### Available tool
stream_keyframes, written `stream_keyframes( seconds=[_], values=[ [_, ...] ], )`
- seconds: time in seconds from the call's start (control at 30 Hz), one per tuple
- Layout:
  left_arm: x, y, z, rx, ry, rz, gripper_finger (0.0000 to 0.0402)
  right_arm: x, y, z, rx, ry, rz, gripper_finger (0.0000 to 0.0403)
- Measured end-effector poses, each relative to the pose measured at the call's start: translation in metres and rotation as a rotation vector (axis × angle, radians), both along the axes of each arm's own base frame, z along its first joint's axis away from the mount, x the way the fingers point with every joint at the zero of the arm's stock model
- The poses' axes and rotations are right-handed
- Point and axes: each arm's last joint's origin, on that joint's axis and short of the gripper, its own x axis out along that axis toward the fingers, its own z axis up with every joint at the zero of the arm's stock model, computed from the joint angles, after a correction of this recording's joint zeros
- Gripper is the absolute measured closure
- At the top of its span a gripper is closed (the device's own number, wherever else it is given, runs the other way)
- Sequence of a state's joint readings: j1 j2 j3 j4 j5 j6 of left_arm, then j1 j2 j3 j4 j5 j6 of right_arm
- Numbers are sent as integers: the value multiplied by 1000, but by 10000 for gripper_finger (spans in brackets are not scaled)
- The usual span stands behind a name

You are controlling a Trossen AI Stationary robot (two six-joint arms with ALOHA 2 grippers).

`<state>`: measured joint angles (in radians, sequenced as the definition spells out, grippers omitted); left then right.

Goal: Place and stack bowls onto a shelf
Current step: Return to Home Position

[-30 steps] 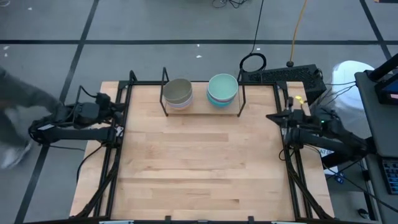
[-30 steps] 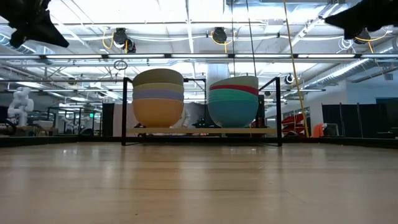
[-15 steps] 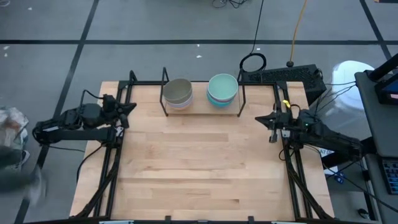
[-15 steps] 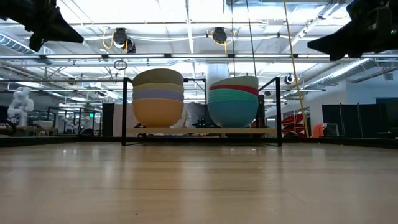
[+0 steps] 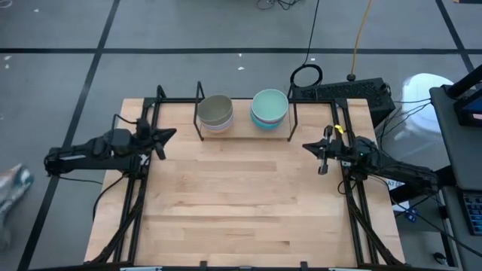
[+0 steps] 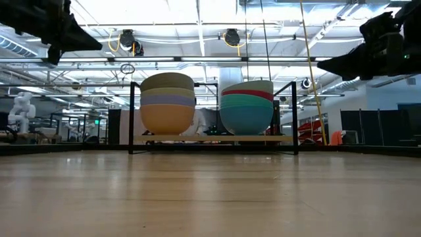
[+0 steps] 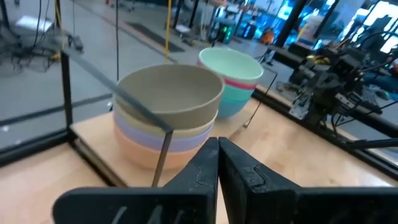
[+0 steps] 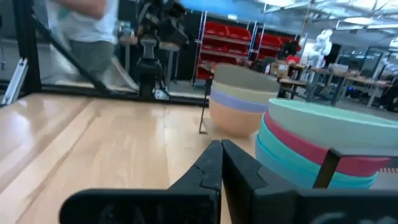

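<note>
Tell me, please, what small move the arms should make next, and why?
Probably just ease both arms into their rest pose, keeping wide of the shelf. The grey-topped stack and the mint-topped stack both sit on it, and no bowl shows on the tabletop. The left pincer and right pincer are shut on nothing, off to either side.

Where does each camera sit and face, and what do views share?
High view: overhead, looking straight down at the table; shows both arms, left gripper and right gripper.
Low view: at tabletop height, facing the shelf; both grippers at its upper corners.
Left wrist view: past the shut left gripper toward the grey-olive-topped stack.
Right wrist view: past the shut right gripper toward the mint-topped stack.
Shared: all four show both bowl stacks.
</note>
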<state>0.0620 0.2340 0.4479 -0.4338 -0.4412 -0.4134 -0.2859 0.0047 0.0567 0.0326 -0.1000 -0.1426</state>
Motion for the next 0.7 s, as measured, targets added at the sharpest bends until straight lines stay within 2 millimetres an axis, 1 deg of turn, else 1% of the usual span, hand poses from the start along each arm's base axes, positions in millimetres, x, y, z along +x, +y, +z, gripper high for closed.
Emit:
stream_keyframes(
  seconds=[0.17,0.33,0.43,0.57,0.7],
  values=[
    [9,1,-12,58,-31,-11,397,0,0,0,-1,-8,1,403],
    [16,0,-27,69,-48,-38,386,0,0,0,4,-8,2,403],
    [20,0,-40,65,-38,-58,386,0,0,0,4,-7,3,403],
    [23,0,-56,66,-50,-61,397,0,0,-1,3,-5,3,403],
    [26,0,-72,77,-43,-65,391,0,0,-1,4,-2,4,403]
  ],
)
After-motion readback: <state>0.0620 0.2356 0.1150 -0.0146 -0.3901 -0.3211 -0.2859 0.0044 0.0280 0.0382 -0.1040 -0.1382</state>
